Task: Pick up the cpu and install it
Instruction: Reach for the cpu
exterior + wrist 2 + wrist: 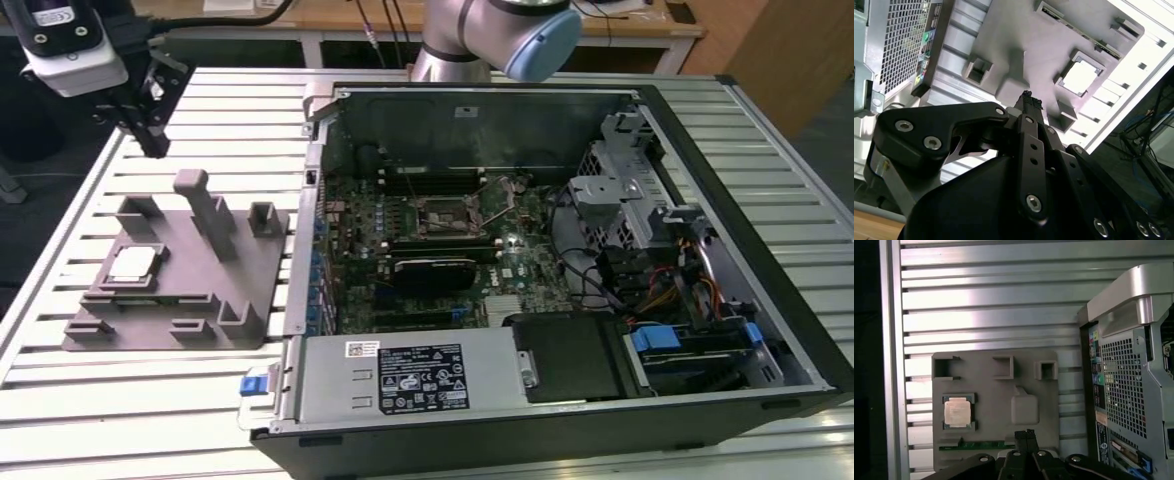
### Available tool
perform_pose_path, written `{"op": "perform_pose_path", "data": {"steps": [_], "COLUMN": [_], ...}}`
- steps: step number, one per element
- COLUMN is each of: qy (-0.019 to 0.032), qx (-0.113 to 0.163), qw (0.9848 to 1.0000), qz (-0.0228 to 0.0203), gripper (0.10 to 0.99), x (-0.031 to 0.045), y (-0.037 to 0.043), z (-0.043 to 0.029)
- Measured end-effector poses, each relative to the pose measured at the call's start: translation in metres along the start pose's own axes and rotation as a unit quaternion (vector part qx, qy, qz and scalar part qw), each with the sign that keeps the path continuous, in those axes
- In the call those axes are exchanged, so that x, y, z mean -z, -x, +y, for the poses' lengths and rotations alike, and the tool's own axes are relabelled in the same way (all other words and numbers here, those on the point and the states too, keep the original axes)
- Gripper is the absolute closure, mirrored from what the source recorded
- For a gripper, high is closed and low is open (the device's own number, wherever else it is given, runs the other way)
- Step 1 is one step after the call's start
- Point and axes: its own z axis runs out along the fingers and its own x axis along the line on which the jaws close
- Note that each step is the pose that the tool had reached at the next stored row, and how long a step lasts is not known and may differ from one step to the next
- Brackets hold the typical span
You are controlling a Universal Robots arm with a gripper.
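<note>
Slatted metal table (80, 420), pale and ribbed, carrying everything. Open computer case (801, 300) takes the exterior view's right; its perforated rear wall stands close beside the fixture in the first wrist view.

Grey plastic fixture (174, 300) sits on the exterior view's left, just beside the case. Several upright posts, the tallest (200, 200) near its middle.

Gripper (150, 135) hangs above the table beyond the fixture's far end, well clear of it. Fingertips pressed together in both wrist views, nothing between them.

The cpu (134, 265) lies flat in a square recess of the fixture, on the side away from the case, pale top up; also plain in the first wrist view (958, 412).

Step in hand, as judged: the approach to pick. To do it well, the fingers need to part before descent, centre over the chip and come straight down, since the recess walls hug its edges.

Room: open air above the recess and toward the table edge. The tall post and the case wall are the hazards for a sideways swing.
</note>
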Motion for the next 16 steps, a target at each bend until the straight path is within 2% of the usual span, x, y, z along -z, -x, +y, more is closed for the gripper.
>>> {"op": "perform_pose_path", "data": {"steps": [16], "qy": [0.0000], "qx": [0.000], "qw": [1.0000], "qz": [0.0000], "gripper": [0.980], "x": [-0.0075], "y": [-0.0161], "z": [-0.0015]}}
